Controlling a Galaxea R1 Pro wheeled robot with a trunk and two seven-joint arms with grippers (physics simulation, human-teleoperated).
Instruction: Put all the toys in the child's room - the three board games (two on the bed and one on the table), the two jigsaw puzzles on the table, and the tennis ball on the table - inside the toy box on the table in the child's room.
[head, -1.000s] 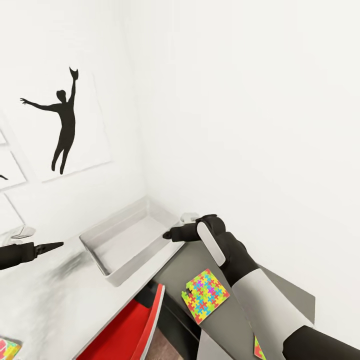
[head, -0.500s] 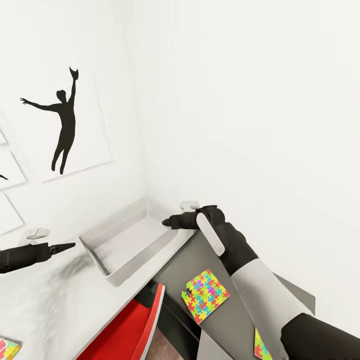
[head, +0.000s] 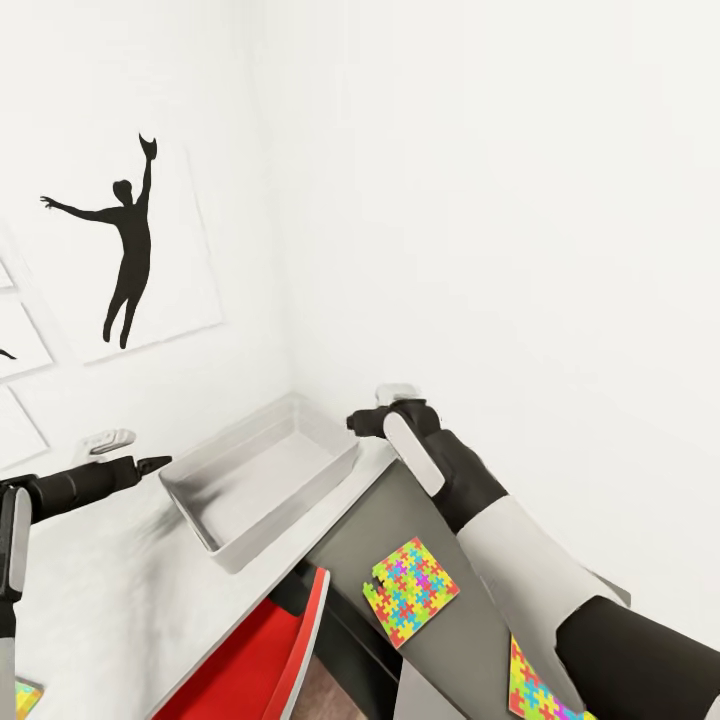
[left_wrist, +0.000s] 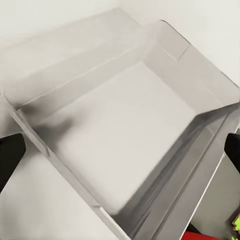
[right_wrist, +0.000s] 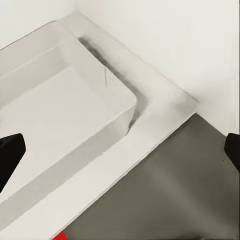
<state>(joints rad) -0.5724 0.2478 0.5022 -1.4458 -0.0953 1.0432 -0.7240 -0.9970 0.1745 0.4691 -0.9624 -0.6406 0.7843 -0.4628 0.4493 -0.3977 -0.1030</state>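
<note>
The right hand (head: 362, 420) hovers by the far corner of the toy box (head: 262, 478), its fingers spread apart with nothing between them, as the right wrist view shows by the dark fingertips standing at either edge. The left hand (head: 150, 464) hangs at the opposite end of the toy box, likewise parted and empty in its own wrist view. The toy box sits on the pale worktop (head: 120, 590) in the corner of the room, and nothing shows inside it. Two jigsaw puzzles lie on the lower dark section: one (head: 410, 591) just beside the right forearm, the other (head: 545, 690) partly under that arm. These look thin, light and flat against the surface, so a pinch from above would likely slip; taking one by an edge that overhangs or can be slid to the worktop's rim seems the safer hold. Being interlocked pieces, it may flex or part if gripped at a corner.
</note>
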